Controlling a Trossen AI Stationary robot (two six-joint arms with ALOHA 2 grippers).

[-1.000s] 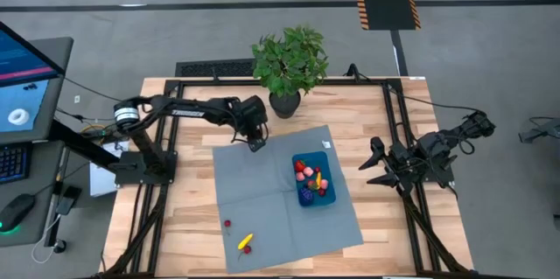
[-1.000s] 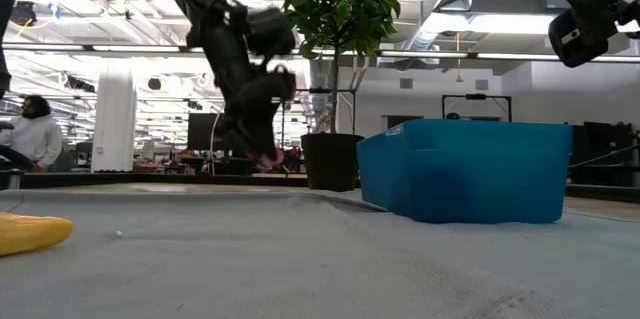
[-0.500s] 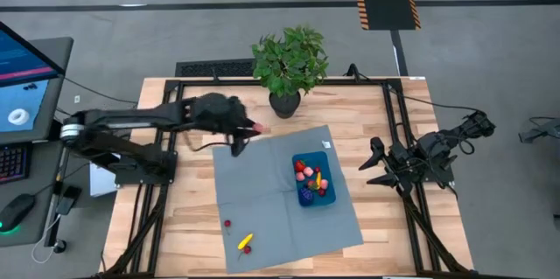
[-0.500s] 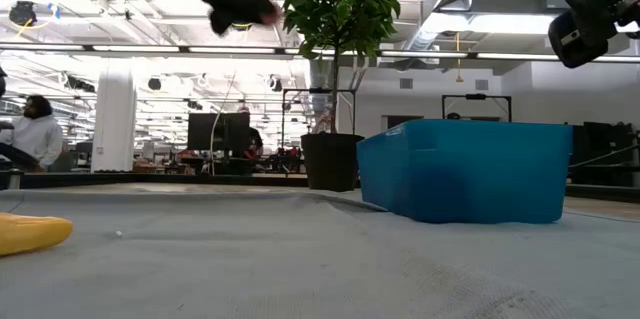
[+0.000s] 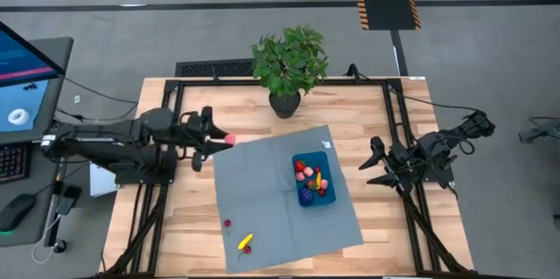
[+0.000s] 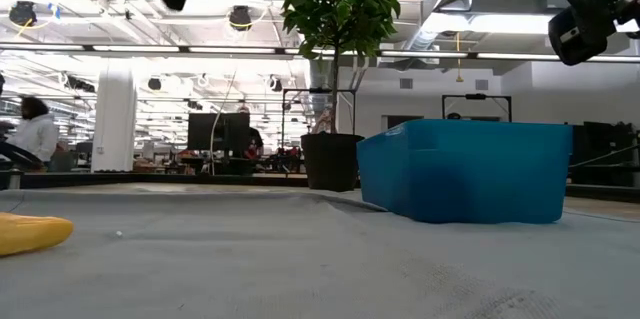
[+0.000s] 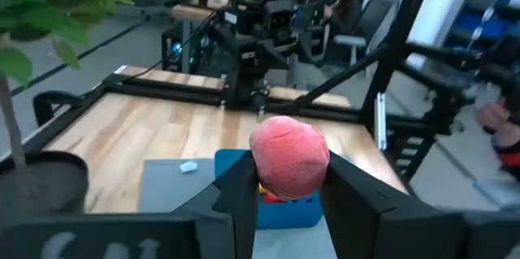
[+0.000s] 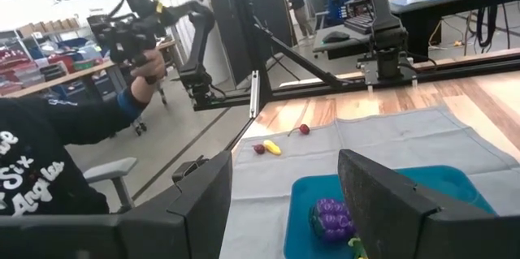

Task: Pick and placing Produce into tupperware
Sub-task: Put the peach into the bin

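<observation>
A pink round toy fruit (image 7: 288, 155) sits between the fingers of my left gripper (image 5: 223, 139), high over the wooden table at the grey mat's far edge, just right of its far left corner. The blue tupperware (image 5: 312, 178) stands on the mat's right half and holds several pieces of produce, among them a purple cluster (image 8: 333, 218). On the mat's near left part lie a yellow banana (image 5: 246, 241) and two small red fruits (image 5: 227, 223). My right gripper (image 5: 376, 165) waits open at the table's right side, with nothing between its fingers. My left gripper pinches the pink fruit by two opposite sides (image 7: 258, 170) between its two fingers (image 7: 240, 194). The fingers lie about level and point toward the table's right side. The fruit is lifted clear of the table and sticks up above the fingertips.
A potted green plant (image 5: 289, 65) stands at the table's far edge, just behind the mat (image 5: 262, 191). A dark frame runs along the table's left and right sides. A person's sleeve (image 8: 49, 153) and hand show beyond the table in the right wrist view.
My left gripper has risen from the mat's far left corner and drawn back toward the table's left edge, tipping from pointing down to about level. The pink fruit has gone with it, lifted well clear of the mat.
</observation>
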